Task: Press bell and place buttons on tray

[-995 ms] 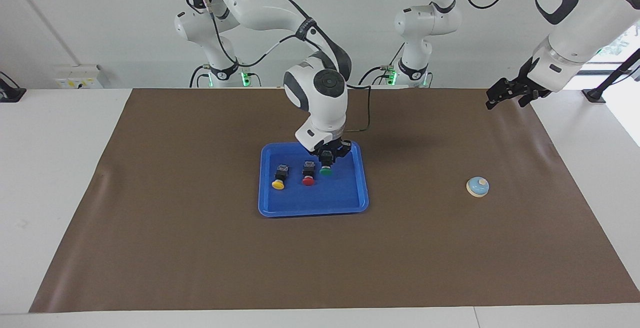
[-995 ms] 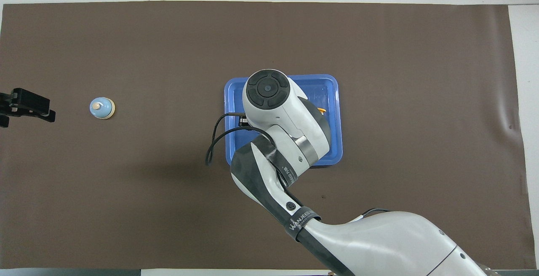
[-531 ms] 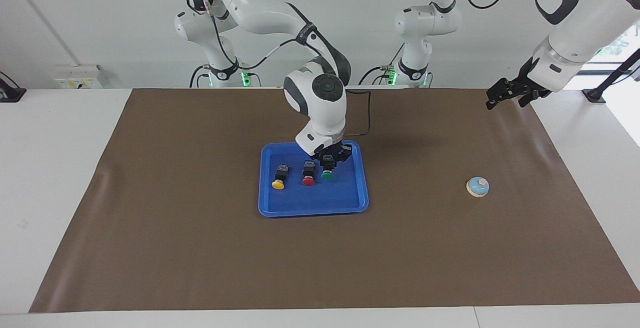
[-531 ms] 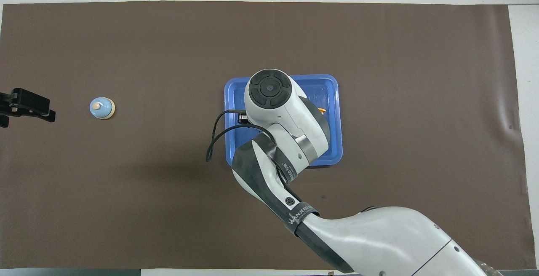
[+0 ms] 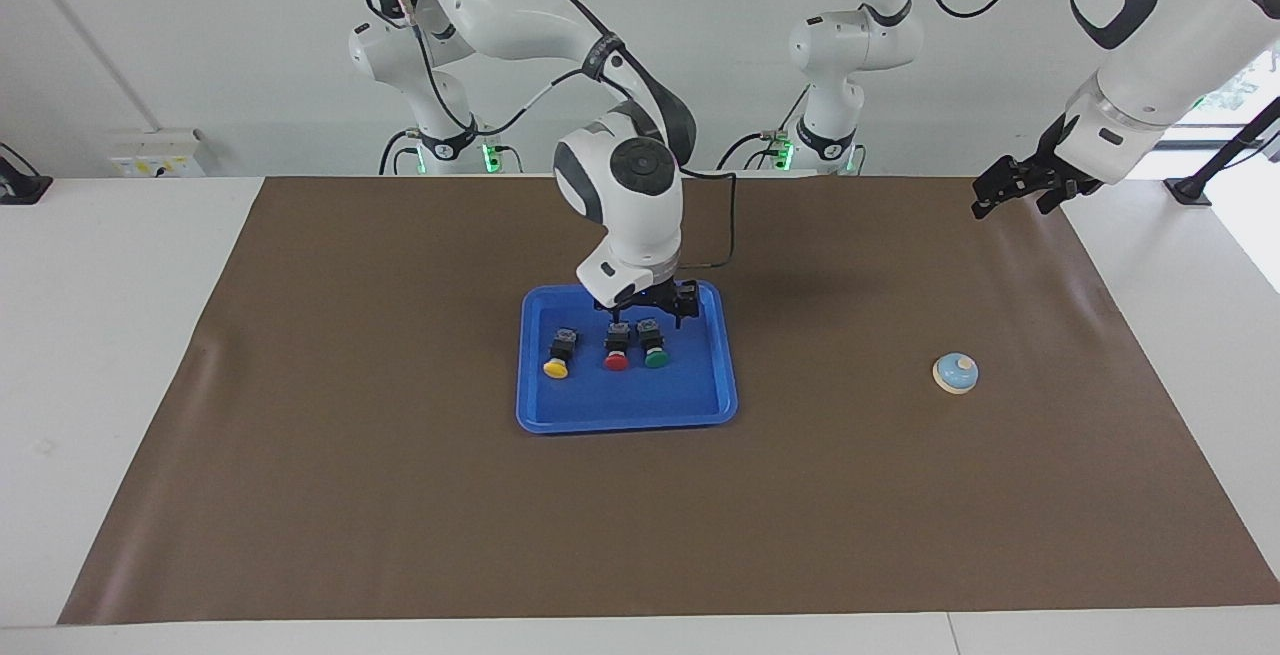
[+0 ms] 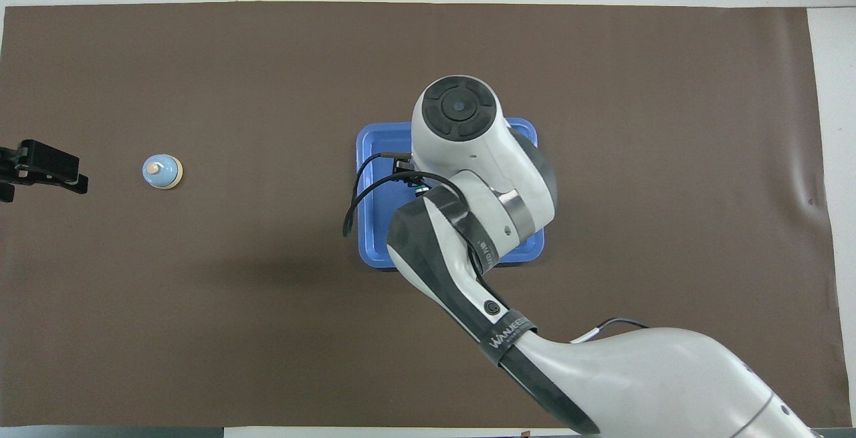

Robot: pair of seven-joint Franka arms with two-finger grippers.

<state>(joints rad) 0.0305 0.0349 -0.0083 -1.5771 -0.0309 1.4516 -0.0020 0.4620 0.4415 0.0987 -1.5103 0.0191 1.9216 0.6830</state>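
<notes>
Right gripper (image 5: pixel 650 312) fingers now spread and empty, just above the green button (image 5: pixel 655 348); a second ago they were clamped on it, so it's been released. Green sits in the tray (image 5: pixel 700 405) beside red (image 5: pixel 616 349), with yellow (image 5: pixel 560 354) next along toward the right arm's end. All three look placed. Left gripper (image 5: pixel 1000 193) waits open, well clear of the tray, over the counter (image 5: pixel 900 505) edge. The bell (image 5: pixel 955 373) lies toward the left arm's end; can't tell if it's been pressed.

Overhead — right arm (image 6: pixel 481 177) hides 2 buttons.
</notes>
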